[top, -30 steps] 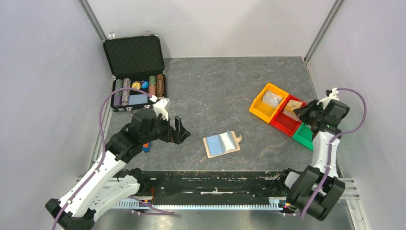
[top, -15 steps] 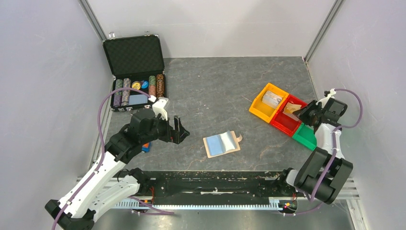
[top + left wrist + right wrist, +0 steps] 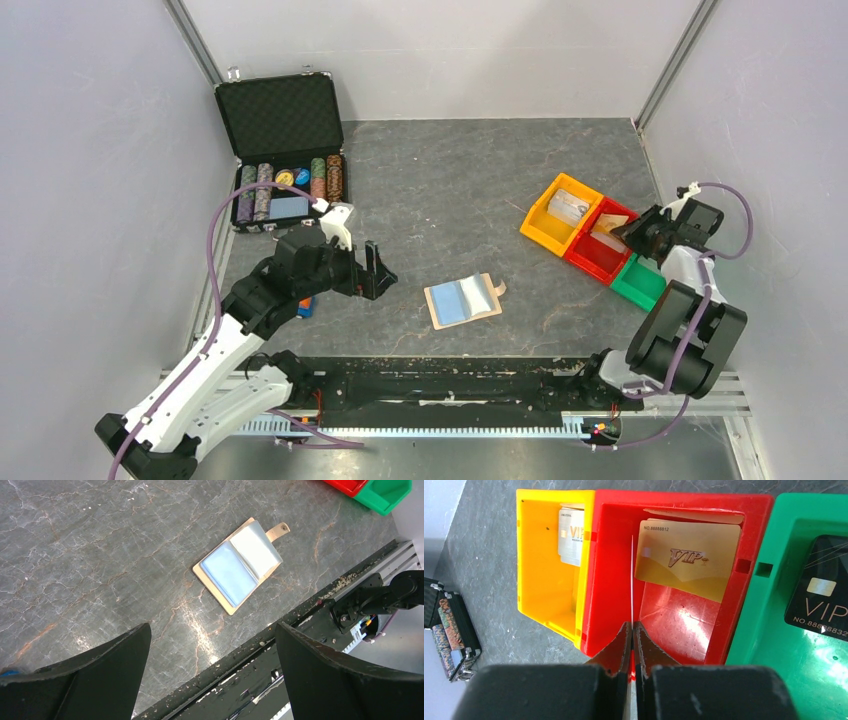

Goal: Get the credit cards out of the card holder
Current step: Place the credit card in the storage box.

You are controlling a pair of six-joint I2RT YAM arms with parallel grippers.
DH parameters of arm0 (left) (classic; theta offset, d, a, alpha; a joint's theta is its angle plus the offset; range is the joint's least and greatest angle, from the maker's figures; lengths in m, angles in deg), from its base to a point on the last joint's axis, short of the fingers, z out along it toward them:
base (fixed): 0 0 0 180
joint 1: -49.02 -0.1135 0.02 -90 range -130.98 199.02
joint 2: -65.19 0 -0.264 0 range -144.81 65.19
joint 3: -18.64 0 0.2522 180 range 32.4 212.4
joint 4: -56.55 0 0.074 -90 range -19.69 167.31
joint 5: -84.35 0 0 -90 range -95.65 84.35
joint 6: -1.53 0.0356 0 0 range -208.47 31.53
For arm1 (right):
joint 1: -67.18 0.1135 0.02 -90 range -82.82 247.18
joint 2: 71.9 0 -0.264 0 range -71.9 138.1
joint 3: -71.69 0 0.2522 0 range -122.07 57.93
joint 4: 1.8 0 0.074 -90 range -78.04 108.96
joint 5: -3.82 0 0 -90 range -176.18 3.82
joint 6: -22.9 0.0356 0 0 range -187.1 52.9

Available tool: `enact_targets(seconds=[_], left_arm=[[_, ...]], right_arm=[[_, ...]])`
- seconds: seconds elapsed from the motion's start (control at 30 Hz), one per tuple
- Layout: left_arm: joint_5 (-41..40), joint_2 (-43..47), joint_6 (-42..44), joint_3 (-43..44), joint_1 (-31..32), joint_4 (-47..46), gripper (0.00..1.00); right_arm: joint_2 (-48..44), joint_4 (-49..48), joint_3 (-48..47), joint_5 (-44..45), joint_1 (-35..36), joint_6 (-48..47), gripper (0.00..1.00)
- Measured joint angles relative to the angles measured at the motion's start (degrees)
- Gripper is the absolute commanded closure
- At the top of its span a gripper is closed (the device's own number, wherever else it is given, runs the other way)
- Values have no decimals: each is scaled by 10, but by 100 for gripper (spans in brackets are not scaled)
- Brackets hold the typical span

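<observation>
The card holder lies open on the grey table, tan with light blue pockets and a small tab; the left wrist view shows it at the top. Its right pocket looks paler, and I cannot tell whether a card is in it. My left gripper hovers left of the holder, open and empty. My right gripper is shut on a credit card, seen edge-on as a thin white line above the red bin.
Yellow, red and green bins stand in a row at the right, each with a VIP card: silver, gold, black. An open black chip case sits at the back left.
The right arm has folded back toward the right wall, its wrist shifting slightly over the bins with the card still pinched. The left arm and the card holder have not moved.
</observation>
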Motion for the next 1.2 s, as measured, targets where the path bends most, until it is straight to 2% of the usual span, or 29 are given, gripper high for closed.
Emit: enact_targets(seconds=[0.47, 0.8, 1.03, 1.2], left_arm=[[-1, -2, 0, 0, 0, -3, 0], [-2, -2, 0, 0, 0, -3, 0], [-5, 0, 0, 0, 0, -3, 0], [-5, 3, 0, 0, 0, -3, 0]], right_arm=[[50, -12, -22, 6, -7, 0, 96], [64, -17, -34, 29, -15, 1, 80], [67, -10, -42, 53, -18, 6, 76], [67, 4, -67, 78, -18, 18, 69]])
